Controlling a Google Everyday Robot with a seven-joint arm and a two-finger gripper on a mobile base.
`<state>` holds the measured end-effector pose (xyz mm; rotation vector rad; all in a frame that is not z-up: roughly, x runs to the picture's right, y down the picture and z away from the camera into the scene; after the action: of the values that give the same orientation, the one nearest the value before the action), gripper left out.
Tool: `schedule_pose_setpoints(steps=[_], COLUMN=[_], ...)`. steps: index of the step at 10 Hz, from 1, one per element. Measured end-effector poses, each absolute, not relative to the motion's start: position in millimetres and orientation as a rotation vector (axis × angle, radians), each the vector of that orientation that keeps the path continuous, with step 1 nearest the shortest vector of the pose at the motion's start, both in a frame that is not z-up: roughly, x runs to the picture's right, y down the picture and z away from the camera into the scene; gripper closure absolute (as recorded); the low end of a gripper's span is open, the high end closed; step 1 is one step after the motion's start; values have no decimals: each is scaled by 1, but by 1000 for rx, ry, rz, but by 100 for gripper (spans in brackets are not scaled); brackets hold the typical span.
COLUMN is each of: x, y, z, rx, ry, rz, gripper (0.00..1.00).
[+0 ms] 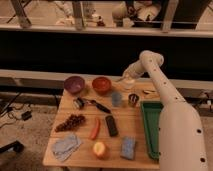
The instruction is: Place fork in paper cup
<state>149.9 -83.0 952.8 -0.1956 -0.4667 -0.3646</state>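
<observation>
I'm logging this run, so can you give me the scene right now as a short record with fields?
gripper: at the table's far edge, right above the paper cup; gripper
fork: not clearly made out; a pale sliver shows at the gripper
blue-grey cup: in front of the paper cup
metal cup: right of the blue-grey cup
bowls: purple bowl, red bowl, back row
green tray: right side of the table
front row: blue cloth, apple, blue sponge
</observation>
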Motion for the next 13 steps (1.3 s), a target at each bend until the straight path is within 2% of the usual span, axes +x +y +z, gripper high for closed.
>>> schedule_pose_setpoints(steps=[1, 5, 8, 9, 13], x=[149, 150, 150, 150, 151], y=[-83, -83, -83, -83, -83], z=[953, 953, 953, 953, 953], rx=[-196, -196, -196, -196, -196], ry=[-467, -467, -467, -466, -466], rz=[-365, -365, -365, -365, -364], gripper=[96, 55, 27, 21, 20])
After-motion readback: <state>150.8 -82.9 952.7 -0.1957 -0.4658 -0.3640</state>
